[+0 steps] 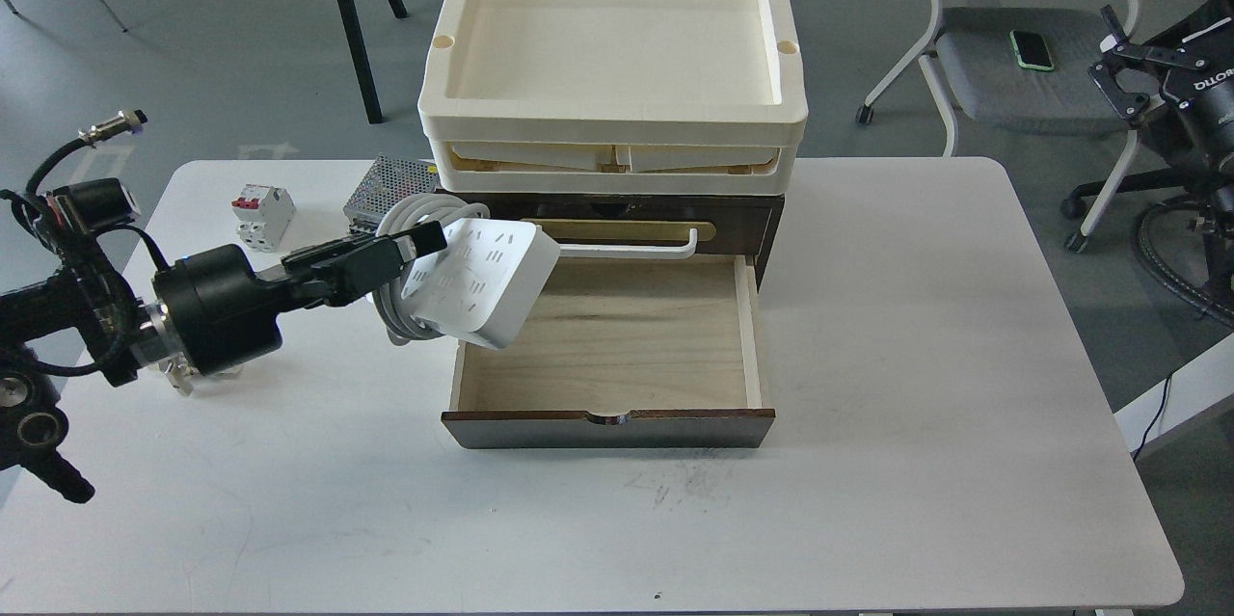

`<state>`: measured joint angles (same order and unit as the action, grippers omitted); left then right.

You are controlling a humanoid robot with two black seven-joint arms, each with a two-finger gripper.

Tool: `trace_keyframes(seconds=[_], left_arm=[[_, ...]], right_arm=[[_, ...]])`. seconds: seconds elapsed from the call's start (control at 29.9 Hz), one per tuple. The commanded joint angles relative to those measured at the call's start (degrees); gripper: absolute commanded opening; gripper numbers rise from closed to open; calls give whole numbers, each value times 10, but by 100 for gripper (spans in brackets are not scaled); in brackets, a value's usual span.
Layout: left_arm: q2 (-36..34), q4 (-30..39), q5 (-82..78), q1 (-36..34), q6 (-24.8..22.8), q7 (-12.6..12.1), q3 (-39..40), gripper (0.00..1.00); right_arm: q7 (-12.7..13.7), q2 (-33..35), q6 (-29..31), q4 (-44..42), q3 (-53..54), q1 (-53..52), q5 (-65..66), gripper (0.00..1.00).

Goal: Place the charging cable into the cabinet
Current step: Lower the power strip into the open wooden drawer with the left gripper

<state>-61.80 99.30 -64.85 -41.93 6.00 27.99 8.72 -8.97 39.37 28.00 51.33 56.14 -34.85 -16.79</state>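
Note:
My left gripper (pixel 410 250) is shut on the charging cable (pixel 479 281), a flat white power strip with a bundled white cord. It holds the strip in the air, tilted, over the left edge of the open drawer. The cabinet (pixel 617 418) is a dark brown chest with a pale wood drawer pulled out toward me; its white handle (pixel 665 253) on a brass plate shows above the drawer. The drawer's inside shows nothing lying in it. My right gripper (pixel 1118 57) is off the table at the far right, near a chair, with its fingers spread.
Two stacked cream trays (pixel 614 115) sit on top of the cabinet. A perforated metal box (pixel 386 192) and a small white breaker with red switches (pixel 261 214) lie at the table's back left. A valve fitting is mostly hidden behind my left arm. A grey chair (pixel 1022 38) stands right.

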Motion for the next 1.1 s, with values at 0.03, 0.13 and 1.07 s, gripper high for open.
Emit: trace_keyframes(seconds=[0.03, 0.13, 1.07], left_arm=[[73, -9, 27, 10, 16, 0, -1, 0], [117, -58, 35, 12, 16, 0, -5, 0], [353, -390, 40, 29, 57, 0, -90, 0]], right_arm=[[0, 0, 0, 0, -1, 0, 0, 100], [0, -1, 0, 0, -1, 0, 0, 100], [0, 0, 0, 0, 0, 5, 0, 100]])
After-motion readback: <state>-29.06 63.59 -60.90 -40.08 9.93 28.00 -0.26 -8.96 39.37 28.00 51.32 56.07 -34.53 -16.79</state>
